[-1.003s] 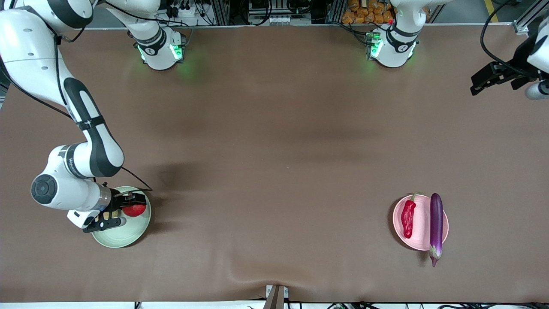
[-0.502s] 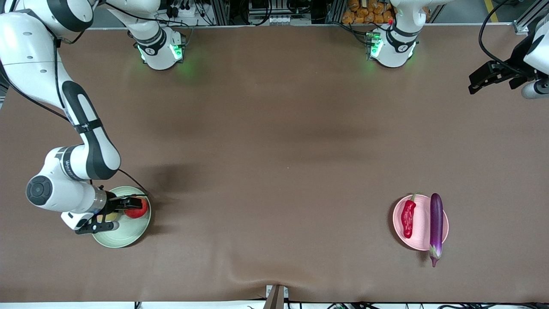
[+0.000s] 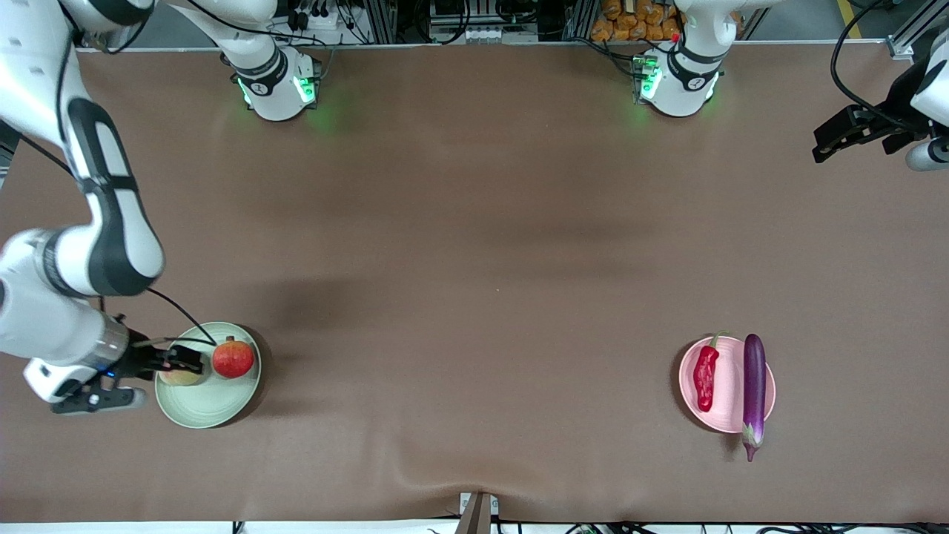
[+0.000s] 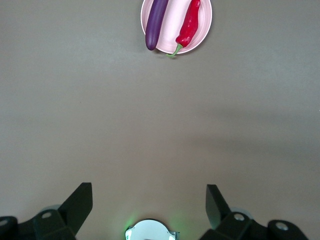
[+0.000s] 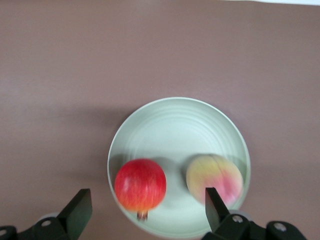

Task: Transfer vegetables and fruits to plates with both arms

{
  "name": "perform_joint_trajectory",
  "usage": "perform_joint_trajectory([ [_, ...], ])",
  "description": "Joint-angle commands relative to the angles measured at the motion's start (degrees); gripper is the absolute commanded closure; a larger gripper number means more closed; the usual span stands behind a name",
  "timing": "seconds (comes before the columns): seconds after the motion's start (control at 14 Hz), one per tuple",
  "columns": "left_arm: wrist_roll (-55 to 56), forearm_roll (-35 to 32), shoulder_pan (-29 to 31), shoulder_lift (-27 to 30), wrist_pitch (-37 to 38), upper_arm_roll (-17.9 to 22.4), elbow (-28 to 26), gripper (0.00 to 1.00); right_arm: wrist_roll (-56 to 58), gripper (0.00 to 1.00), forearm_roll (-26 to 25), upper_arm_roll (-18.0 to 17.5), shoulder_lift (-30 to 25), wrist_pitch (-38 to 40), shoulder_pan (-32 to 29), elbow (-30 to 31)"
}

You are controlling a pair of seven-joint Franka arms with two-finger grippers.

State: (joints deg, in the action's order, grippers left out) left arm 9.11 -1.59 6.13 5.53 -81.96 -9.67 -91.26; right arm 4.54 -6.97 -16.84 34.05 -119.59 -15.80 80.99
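The pale green plate (image 3: 211, 409) holds the red pomegranate (image 3: 233, 358) and the yellowish-pink peach (image 3: 180, 377) side by side. Both also show in the right wrist view: the pomegranate (image 5: 140, 184) and the peach (image 5: 214, 180) on the green plate (image 5: 175, 122). My right gripper (image 3: 189, 361) is open and empty over the peach and the plate's rim; it also shows in the right wrist view (image 5: 147, 207). The pink plate (image 3: 730, 367) holds the red chili (image 3: 705, 377) and the purple eggplant (image 3: 753, 389), whose stem end overhangs the rim. My left gripper (image 3: 821, 147) is open and empty, waiting raised at the left arm's end of the table.
The left wrist view shows the open left gripper (image 4: 149, 200) high over brown cloth, with the pink plate (image 4: 172, 22), eggplant (image 4: 156, 22) and chili (image 4: 189, 25) farther off. The two green-lit bases (image 3: 278, 85) (image 3: 675, 78) stand along the table's edge.
My right gripper has let go of the peach and drawn back toward the right arm's end of the table. The pomegranate stays on the green plate. The left arm has barely moved.
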Motion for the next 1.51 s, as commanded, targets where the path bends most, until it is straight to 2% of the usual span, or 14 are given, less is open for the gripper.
perform_joint_trajectory([
  [0.0, -0.94, 1.33, 0.46, 0.71, 0.66, 0.18, 0.12, 0.0, -0.67, 0.0, 5.37, 0.48, -11.51, 5.31, -1.25, 6.61],
  [0.29, -0.94, 1.24, 1.16, 0.8, 0.66, 0.09, 0.12, 0.0, -0.67, 0.0, 10.65, 7.5, -21.99, 17.52, 1.2, 7.96],
  [0.57, -0.85, 1.24, 1.16, 0.62, 0.4, 0.09, 0.2, 0.0, -4.43, 0.0, 11.1, 8.75, -31.23, 27.54, 2.34, 7.87],
  [0.65, -0.85, 1.24, 1.16, 0.54, 0.23, 0.09, 0.29, 0.0, -5.58, 0.0, 11.1, 11.62, -31.42, 30.09, 5.31, 7.44],
  [0.79, -0.85, 1.24, 1.16, 0.01, 0.14, 0.09, 0.82, 0.0, -6.03, 0.0, 11.19, 22.76, -31.94, 32.74, 15.66, 6.47],
  [0.86, -0.85, 1.24, 1.16, -0.34, 0.14, 0.09, 0.91, 0.0, -6.21, 0.0, 11.19, 24.12, -32.55, 35.19, 17.8, 6.03],
  [1.0, -0.85, 1.24, 1.25, -0.17, 0.14, 0.09, 0.91, 0.0, -6.12, 0.0, 11.19, 23.61, -34.66, 39.68, 18.7, 5.85],
  [1.22, -0.94, 1.15, 1.6, -0.08, 0.4, 0.18, 0.91, 0.0, -6.03, 0.0, 10.93, 22.64, -39.05, 40.84, 18.44, 6.9],
  [1.43, -0.85, 1.15, 1.51, 0.18, 0.57, 0.09, 0.82, 0.0, -6.12, 0.0, 10.93, 21.94, -39.68, 43.04, 16.94, 6.47],
])
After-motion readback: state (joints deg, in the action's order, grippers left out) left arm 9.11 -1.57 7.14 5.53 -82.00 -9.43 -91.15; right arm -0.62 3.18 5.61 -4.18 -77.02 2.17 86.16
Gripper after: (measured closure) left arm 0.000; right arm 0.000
